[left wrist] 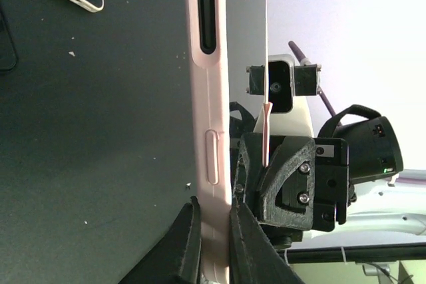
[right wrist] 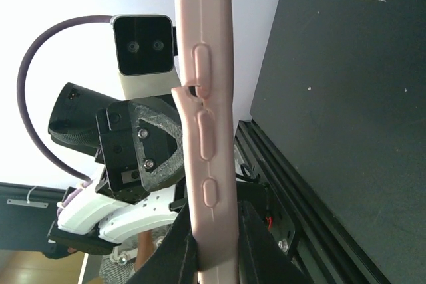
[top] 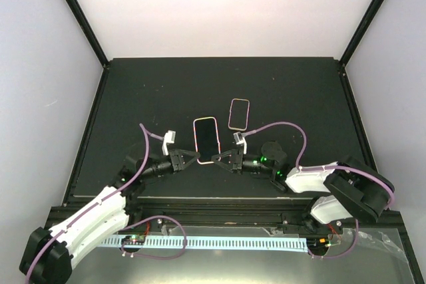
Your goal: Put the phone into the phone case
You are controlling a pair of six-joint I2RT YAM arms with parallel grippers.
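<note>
The left gripper (top: pixel 194 157) and the right gripper (top: pixel 219 157) each clamp a near corner of the pink case (right wrist: pixel 206 131), which is held between them. A light-rimmed case (top: pixel 239 114) lies on the table (top: pixel 293 91) beyond the right gripper.

**Cased phone mid-table, between both grippers**

The phone (top: pixel 206 139) sits in its case (left wrist: pixel 210 98) at the middle of the table (top: pixel 133 98). The left gripper (top: pixel 194 156) clasps its near-left edge and the right gripper (top: pixel 219 157) its near-right edge. A second case (top: pixel 239 114) lies behind and to the right, apart.
</note>
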